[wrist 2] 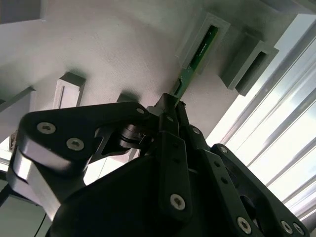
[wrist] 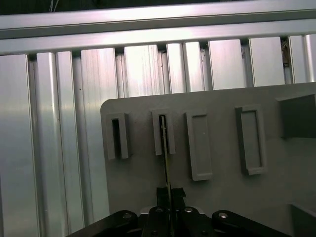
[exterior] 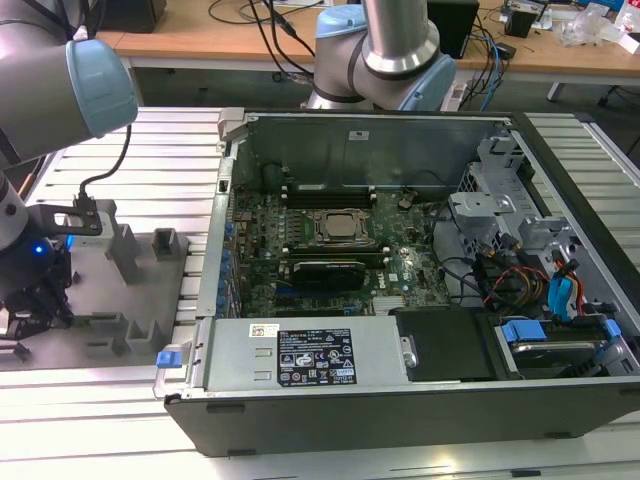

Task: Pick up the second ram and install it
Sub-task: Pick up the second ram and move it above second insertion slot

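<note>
The second ram (wrist 2: 197, 54) is a thin green stick seen edge-on, and its far end sits inside a raised grey slot holder (wrist 2: 213, 22) on the grey fixture plate (wrist 2: 123, 44). My gripper (wrist 2: 170, 104) is shut on the stick's near end, the fingers pressed on both flat sides. In the first wrist view the ram (wrist: 164, 148) runs as a thin line from the gripper (wrist: 168, 195) into the second holder (wrist: 163, 132) of the row. In the exterior view the gripper (exterior: 38, 300) hangs low over the fixture plate (exterior: 120, 300) at the exterior view's left, outside the computer case.
An open computer case (exterior: 400, 400) fills the exterior view's middle and right, with the motherboard, silver processor (exterior: 340, 228), black memory slots (exterior: 328, 195) and a black-covered card (exterior: 322, 270). Other grey holders (wrist: 199, 145) stand on the plate. Ribbed aluminium table (wrist: 59, 148) surrounds it.
</note>
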`<control>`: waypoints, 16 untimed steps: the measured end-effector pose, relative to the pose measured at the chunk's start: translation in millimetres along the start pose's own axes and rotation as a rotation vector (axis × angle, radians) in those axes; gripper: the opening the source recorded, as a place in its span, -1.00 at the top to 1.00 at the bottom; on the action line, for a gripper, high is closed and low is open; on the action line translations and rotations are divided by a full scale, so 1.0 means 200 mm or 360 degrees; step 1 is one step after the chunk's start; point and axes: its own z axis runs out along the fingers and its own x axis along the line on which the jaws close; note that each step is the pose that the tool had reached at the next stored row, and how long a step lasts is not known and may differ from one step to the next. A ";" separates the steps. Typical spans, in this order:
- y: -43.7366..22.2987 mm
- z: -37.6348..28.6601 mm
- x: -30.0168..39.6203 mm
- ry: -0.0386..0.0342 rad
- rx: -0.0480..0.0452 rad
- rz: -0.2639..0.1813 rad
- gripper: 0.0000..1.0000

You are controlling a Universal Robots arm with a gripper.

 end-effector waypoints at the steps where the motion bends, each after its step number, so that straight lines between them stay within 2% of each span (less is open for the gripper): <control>1: 0.000 -0.002 0.000 0.0000 0.0000 0.0000 0.72; 10: 0.001 -0.013 0.000 0.0000 0.0000 0.0000 0.72; 16: 0.003 -0.073 -0.002 0.0000 0.0000 0.0000 0.72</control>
